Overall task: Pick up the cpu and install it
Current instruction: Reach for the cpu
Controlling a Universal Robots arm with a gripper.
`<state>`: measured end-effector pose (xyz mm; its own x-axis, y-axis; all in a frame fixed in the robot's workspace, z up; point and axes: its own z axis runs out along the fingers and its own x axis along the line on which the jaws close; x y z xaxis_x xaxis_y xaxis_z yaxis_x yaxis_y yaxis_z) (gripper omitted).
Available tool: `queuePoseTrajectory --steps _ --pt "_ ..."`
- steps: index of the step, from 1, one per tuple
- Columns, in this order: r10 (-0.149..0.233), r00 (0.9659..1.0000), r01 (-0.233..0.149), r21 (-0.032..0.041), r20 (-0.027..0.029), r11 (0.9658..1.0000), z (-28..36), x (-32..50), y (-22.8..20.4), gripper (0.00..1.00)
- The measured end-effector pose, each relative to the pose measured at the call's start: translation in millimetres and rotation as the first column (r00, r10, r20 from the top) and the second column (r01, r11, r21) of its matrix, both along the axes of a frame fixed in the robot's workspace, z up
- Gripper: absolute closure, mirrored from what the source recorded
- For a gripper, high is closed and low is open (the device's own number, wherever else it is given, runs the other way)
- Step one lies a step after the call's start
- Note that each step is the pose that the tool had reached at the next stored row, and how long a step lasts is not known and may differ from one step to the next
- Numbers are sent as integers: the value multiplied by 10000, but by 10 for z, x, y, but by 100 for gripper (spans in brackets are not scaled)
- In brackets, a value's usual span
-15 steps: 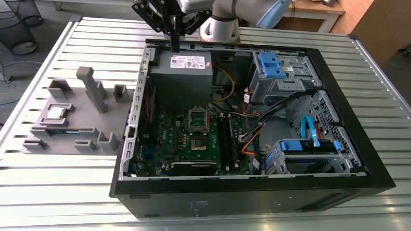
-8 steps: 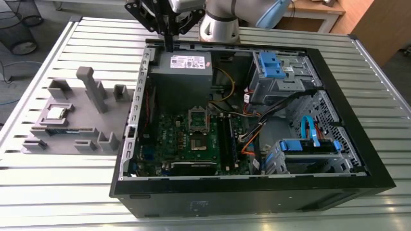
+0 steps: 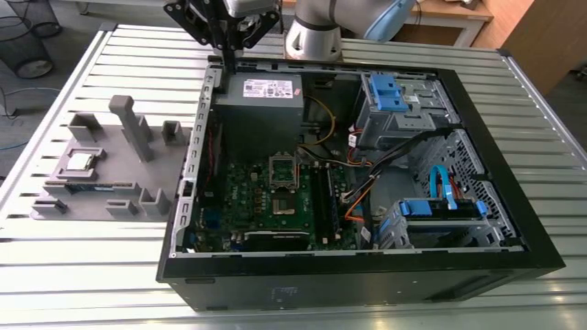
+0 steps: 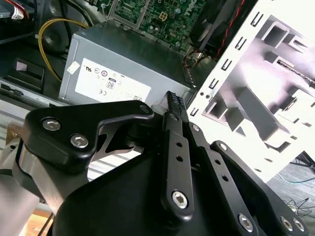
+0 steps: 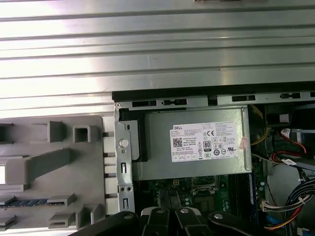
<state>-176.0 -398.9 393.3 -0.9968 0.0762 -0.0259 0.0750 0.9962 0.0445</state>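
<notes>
Gripper [image 3: 227, 59]: black metal, bolted linkage arms, ribbed pads on the fingertips [image 4: 173, 100]. Fingers pinched together, nothing between them. It hangs over the back wall of the open computer case [image 3: 513, 227], above the power supply [image 3: 260, 96].

Power supply: grey sheet-metal box. A white label [image 5: 206, 142] lies on its top face, with a barcode block, small print and round marks. Yellow and red wires run off beside it.

The cpu [image 3: 81, 161]: small flat square, shiny silver-grey top. It lies in a square recess of the grey holder tray [image 3: 110, 144], well apart from the gripper. The tray is matte moulded plastic with upright blocks and slots. It sits outside the case, toward the table [image 3: 110, 261] edge at the exterior view's left.

Table: ribbed aluminium slats, bright glare.

Inside the case: green motherboard [image 3: 317, 206], a dark metal-framed socket [image 3: 282, 180] near its middle, blue plastic drive brackets [image 3: 385, 89] at the exterior view's right.
</notes>
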Motion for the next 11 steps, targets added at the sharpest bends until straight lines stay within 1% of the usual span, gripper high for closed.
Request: queuePoseTrajectory --steps 11 --pt "-1 10000 1 0 17 10000 0 -241 0 89"
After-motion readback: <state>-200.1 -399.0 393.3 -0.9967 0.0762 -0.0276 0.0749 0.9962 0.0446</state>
